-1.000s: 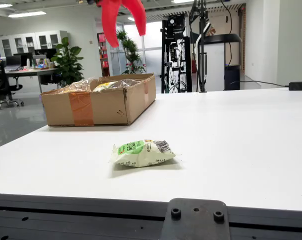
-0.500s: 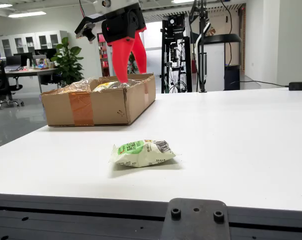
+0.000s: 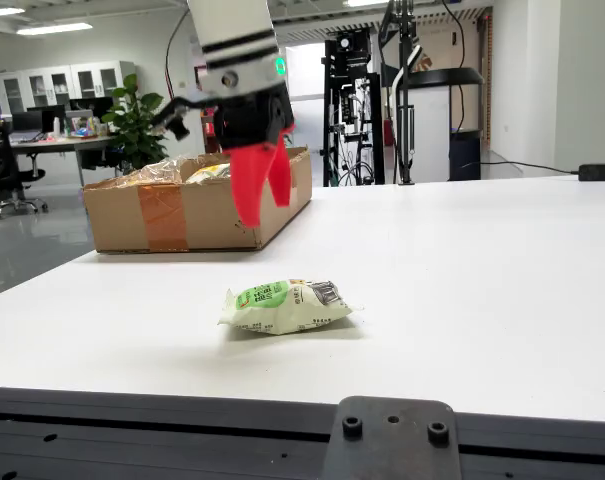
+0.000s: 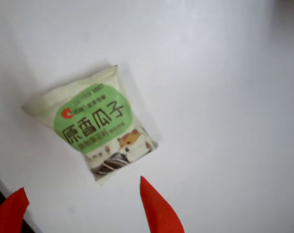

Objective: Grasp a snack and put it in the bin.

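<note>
In the fixed front view a cardboard box (image 3: pixel 197 210) sits at the left rear of the white desk (image 3: pixel 482 280), with a strip of brown tape down its near wall and crinkly wrapped packets showing over its rim. Just right of the box's middle, the arm comes down from the top edge, its white wrist marked by a dark band and a small green light. The claw (image 3: pixel 262 190) points straight down, hanging in the air in front of the box's near right corner, well above the desk. Its red fingers (image 3: pixel 248 185) taper to points and, in the wrist view, stand spread apart with nothing between them: released.

Lower and slightly right of the claw, the snack packet (image 3: pixel 286 306) lies flat on the desk, alone and apart from the box. It is a pale cream pillow pouch with crimped ends. The wrist view shows the snack packet (image 4: pixel 95 127) angled diagonally, with a green round label bearing dark Chinese characters, a small red logo and a cartoon animal near its lower end. One red fingertip (image 4: pixel 156 208) sits just below that end, not touching it.
</note>
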### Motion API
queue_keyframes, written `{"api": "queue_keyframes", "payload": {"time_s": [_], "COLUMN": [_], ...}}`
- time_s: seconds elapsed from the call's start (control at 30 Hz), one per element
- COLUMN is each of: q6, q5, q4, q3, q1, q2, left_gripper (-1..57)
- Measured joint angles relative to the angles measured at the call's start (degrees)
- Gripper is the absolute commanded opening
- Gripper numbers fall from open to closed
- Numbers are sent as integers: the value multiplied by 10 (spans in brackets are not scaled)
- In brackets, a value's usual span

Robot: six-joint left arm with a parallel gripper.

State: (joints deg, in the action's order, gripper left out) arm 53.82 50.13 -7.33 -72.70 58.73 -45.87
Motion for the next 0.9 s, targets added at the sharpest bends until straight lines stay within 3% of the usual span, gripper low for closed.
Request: {"api": "queue_keyframes", "payload": {"time_s": [0.9], "q6": [41], "q5": [-47], "q4": [-23], "q3": [28], "q1": [5], "q2": [-85], "left_gripper": [473]}}
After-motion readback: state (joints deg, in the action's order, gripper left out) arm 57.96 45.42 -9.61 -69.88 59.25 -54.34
